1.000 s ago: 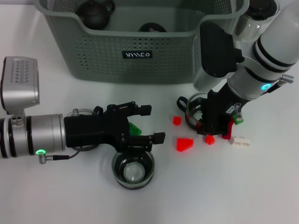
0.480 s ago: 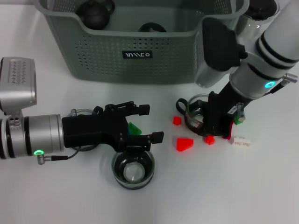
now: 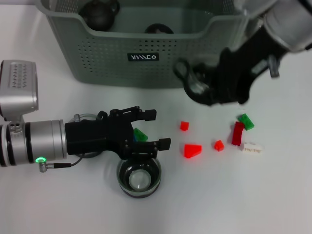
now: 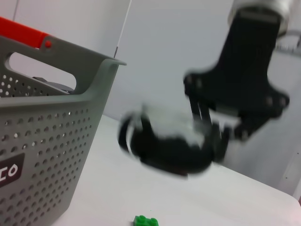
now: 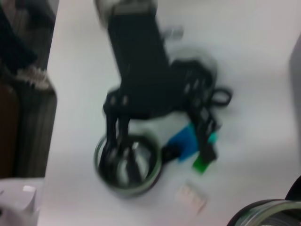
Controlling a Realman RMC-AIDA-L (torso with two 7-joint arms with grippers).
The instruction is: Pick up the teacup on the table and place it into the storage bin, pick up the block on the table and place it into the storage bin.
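right pincer (image 3: 214, 90) | clamped on teacup (image 3: 192, 85), raised before storage bin (image 3: 97, 53) | left pincer (image 3: 155, 129) agape

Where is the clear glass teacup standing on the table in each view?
Head view: clear glass teacup low centre, beside the left gripper.
Left wrist view: not in it.
Right wrist view: at that gripper's jaws.
Shared landmark: small green block.
The right gripper holds another teacup.

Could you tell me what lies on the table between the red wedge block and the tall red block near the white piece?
In the head view, one small red block sits between the red wedge block and the tall red block, apart from both.
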